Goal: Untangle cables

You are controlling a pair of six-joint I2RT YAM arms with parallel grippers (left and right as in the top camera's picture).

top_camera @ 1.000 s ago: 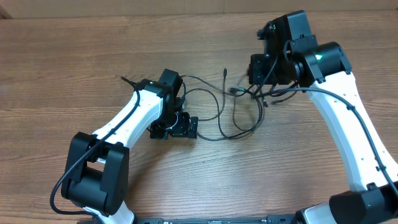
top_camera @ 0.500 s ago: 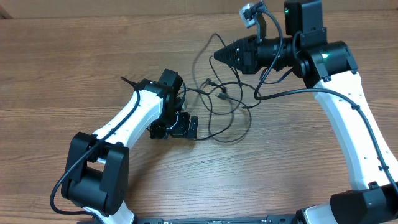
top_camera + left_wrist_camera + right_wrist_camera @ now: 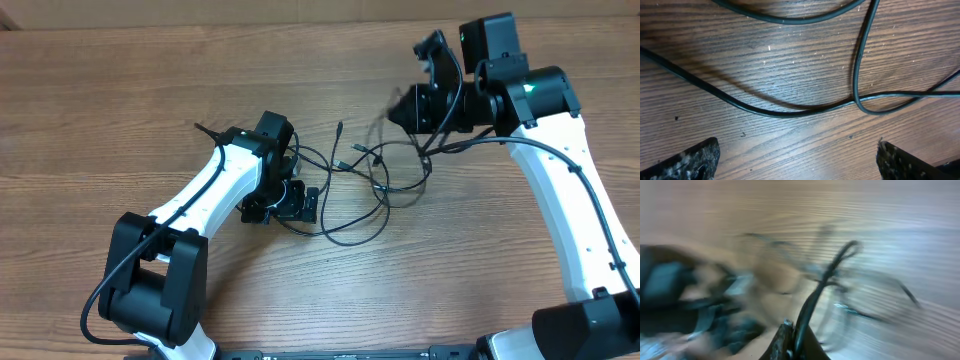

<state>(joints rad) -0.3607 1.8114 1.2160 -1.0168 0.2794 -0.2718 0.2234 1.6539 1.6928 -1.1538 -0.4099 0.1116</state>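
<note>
My right claw point(image 3: 405, 108) is clamped shut on a strand of the cables point(image 3: 372, 185), held above the far right part of the wooden table point(image 3: 120, 90); my right wrist view is smeared, yet one black strand point(image 3: 816, 297) plainly rises from between my closed fingers point(image 3: 785, 342). From that grip the cables hang down into a loose tangle on the wood at the middle of the table, its loops spreading toward the near side and reaching left; my left claw point(image 3: 283, 207) sits just left of them, pointing down, jaws spread wide and gripping nothing. In my left wrist view two strands cross on the wood beyond my fingertips point(image 3: 690, 160), apart from both.
</note>
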